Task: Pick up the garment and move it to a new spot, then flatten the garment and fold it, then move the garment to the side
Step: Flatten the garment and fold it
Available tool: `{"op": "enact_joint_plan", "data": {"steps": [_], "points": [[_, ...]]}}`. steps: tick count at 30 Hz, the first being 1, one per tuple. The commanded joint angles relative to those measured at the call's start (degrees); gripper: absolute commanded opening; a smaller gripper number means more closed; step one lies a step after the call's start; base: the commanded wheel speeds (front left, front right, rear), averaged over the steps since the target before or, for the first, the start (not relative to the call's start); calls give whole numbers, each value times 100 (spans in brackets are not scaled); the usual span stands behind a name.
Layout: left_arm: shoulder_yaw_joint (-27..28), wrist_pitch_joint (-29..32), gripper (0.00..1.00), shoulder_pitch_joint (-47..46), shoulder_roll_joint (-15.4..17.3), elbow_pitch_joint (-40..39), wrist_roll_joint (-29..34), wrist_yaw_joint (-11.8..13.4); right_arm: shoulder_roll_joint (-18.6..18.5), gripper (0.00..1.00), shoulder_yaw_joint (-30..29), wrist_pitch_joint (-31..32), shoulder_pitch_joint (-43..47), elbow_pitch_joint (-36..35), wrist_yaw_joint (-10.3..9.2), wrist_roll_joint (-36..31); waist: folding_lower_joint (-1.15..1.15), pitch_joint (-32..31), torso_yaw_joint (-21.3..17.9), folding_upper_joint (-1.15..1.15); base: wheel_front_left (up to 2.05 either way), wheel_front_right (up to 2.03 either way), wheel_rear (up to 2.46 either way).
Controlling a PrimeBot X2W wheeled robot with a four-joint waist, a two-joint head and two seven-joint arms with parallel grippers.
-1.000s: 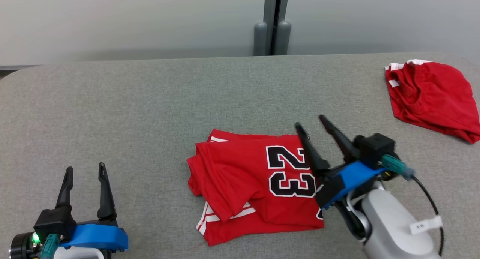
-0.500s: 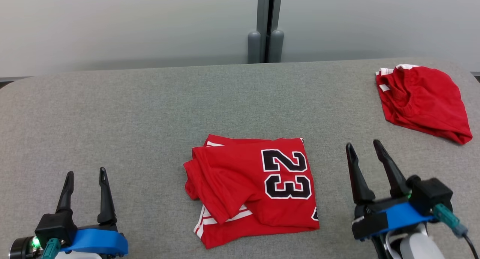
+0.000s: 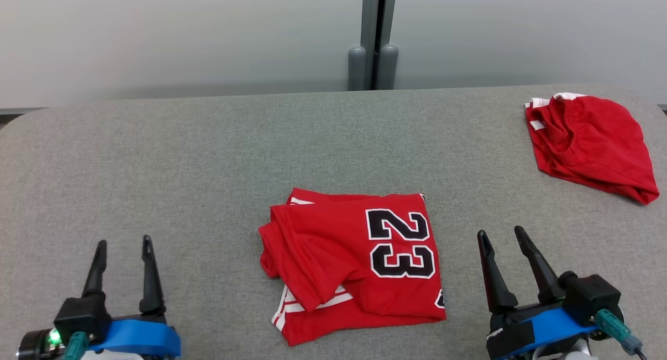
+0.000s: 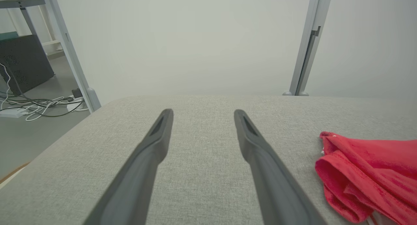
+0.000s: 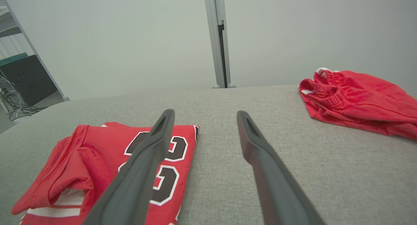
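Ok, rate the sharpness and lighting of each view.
Head view: soft even light, faint shadows, the jersey crisp. Left wrist view: wide-angle lean on the post, left gripper soft near the lens. Right wrist view: right gripper likewise soft up close, table weave sharp, no glare.

A lab-like test room: a grey fabric-covered desk (image 3: 208, 157), frosted partition panels (image 3: 156, 32) and a metal post (image 3: 373, 37) at twelve o'clock, loose cables (image 4: 35, 107) on the floor at nine o'clock.
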Motion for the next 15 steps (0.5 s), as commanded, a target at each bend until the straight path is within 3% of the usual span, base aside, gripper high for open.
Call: {"op": "enact_joint_plan", "data": {"steps": [1, 7, 15], "points": [[-110, -27, 100, 30, 14, 1, 24, -25, 3, 100, 9, 1, -23, 20, 1, 3, 0, -9, 2, 0, 0, 0, 0], [-707, -27, 100, 56, -43, 64, -123, -113, 3, 100, 1, 1, -71, 67, 1, -21, 0, -31, 18, 0, 0, 0, 0], [-1987, -27, 100, 81, -57, 409, -314, -152, 2, 100, 28, 1, -121, 127, 1, 2, 0, -44, -38, 0, 0, 0, 0]]}}
